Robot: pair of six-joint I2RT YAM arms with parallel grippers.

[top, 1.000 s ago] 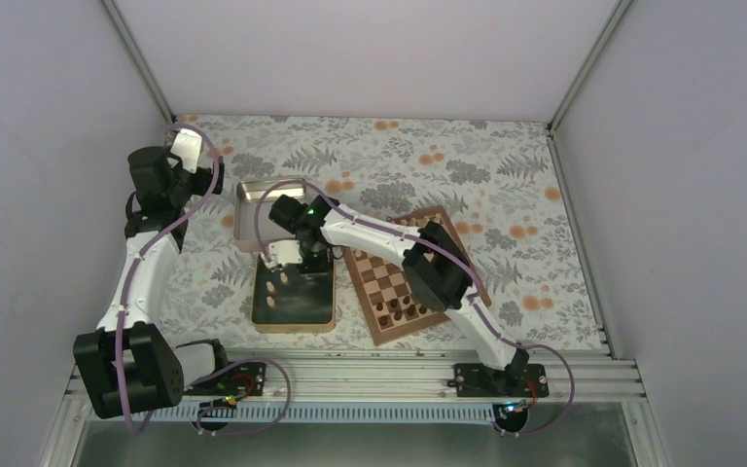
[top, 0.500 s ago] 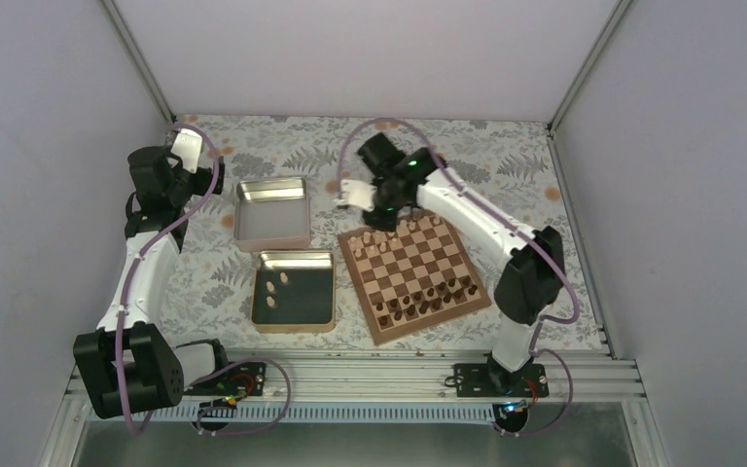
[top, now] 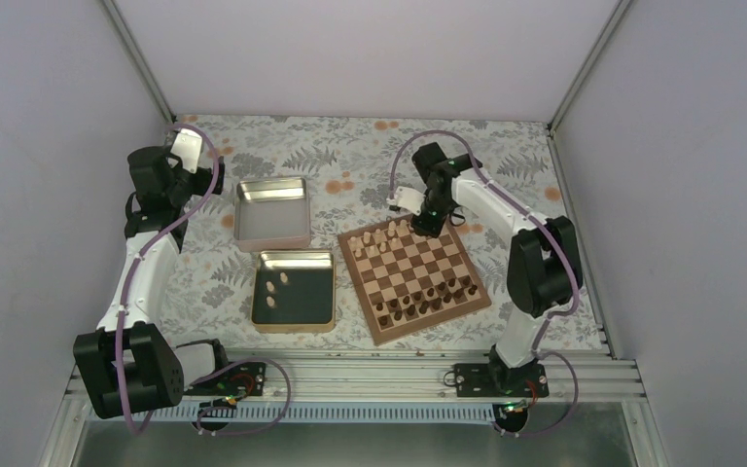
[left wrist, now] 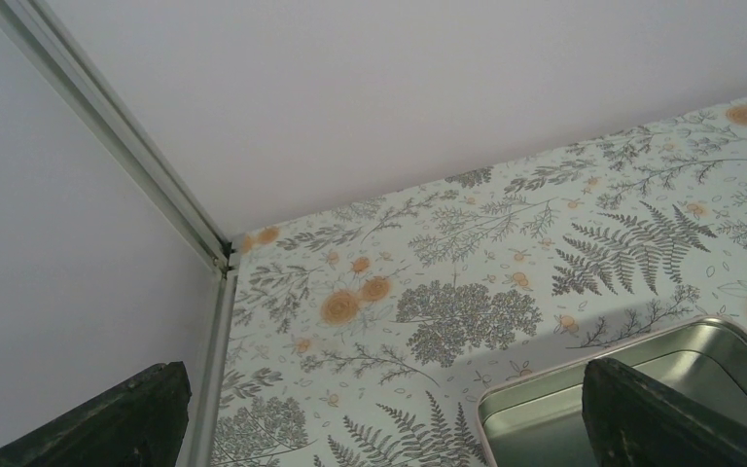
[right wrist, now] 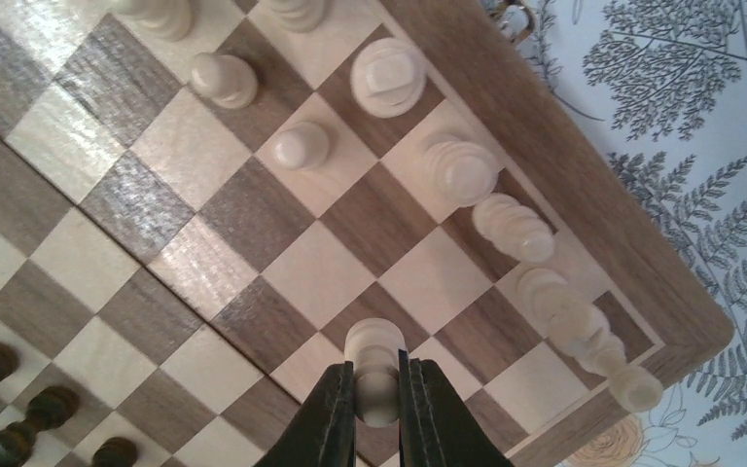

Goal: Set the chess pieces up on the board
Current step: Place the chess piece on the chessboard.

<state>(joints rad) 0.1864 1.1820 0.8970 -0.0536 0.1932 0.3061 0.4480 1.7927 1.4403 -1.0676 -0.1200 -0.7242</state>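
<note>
Floral table (top: 506, 156) — right end effector (right wrist: 376, 394), clamping pale pawn (right wrist: 374, 345), shifted right over board (right wrist: 584, 195).

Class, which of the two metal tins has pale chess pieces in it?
The dark-lined, gold-rimmed tin; three pale pieces lie inside. The silvery tin behind it shows none.

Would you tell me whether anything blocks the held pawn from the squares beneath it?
Nothing visible does. The right gripper holds the pawn over bare squares of the board; the nearest pale pieces stand along the edge row, apart from it.
</note>
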